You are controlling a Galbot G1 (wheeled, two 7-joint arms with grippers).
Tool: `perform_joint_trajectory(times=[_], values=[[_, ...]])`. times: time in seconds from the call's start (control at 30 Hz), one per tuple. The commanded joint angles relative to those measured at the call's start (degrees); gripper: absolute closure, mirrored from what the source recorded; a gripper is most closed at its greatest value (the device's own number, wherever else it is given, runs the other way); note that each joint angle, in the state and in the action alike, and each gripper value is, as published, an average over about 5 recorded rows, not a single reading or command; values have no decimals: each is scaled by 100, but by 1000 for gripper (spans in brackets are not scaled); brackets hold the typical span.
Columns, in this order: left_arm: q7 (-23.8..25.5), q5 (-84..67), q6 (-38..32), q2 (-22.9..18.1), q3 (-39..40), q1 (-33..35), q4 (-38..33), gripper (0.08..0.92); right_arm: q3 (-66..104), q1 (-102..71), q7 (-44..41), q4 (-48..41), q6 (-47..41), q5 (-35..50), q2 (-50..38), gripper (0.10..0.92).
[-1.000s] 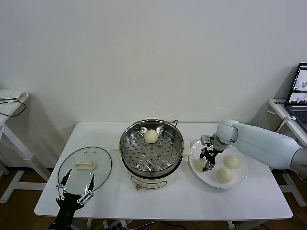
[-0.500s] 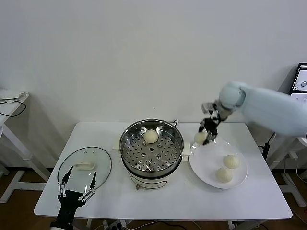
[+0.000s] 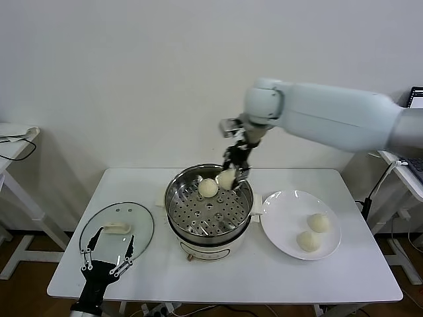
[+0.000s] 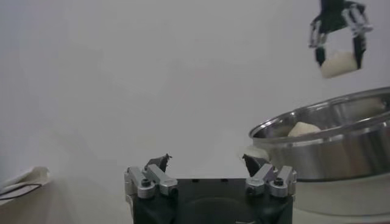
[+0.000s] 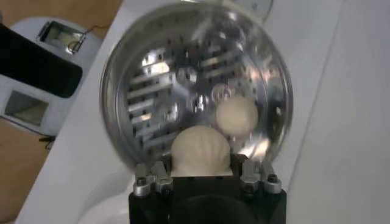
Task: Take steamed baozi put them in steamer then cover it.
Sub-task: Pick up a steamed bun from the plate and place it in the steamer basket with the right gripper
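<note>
White table (image 3: 370, 277), steamer (image 3: 209, 218) centre, glass lid (image 3: 117, 231) left, white plate (image 3: 284, 228) right

I can read no text, label, brand or number anywhere here; nothing legible on anything within my view.

— What does your left wrist camera give you?
— My left gripper (image 4: 210, 176), fingers spread wide and holding nothing. Beyond it stands the steamer (image 4: 329, 143), one baozi (image 4: 303, 129) showing over its rim.
— And above?
— My right gripper (image 4: 339, 52) hangs there, clamped on a second baozi (image 4: 339, 63).
</note>
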Motion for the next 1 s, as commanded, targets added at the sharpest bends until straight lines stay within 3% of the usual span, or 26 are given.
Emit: perform_joint_trajectory(times=[0.03, 0.73, 1.0], values=[[-2, 0, -24, 1, 3, -3, 14, 177, -291, -373, 1028, -265, -531, 587, 1292, 397], [-14, -19, -91, -20, -83, 25, 24, 177, -434, -1064, 1625, -797, -732, 477, 1671, 393], [-23, -18, -85, -25, -96, 25, 10, 177, -175, -797, 1551, -357, -820, 356, 1153, 226]])
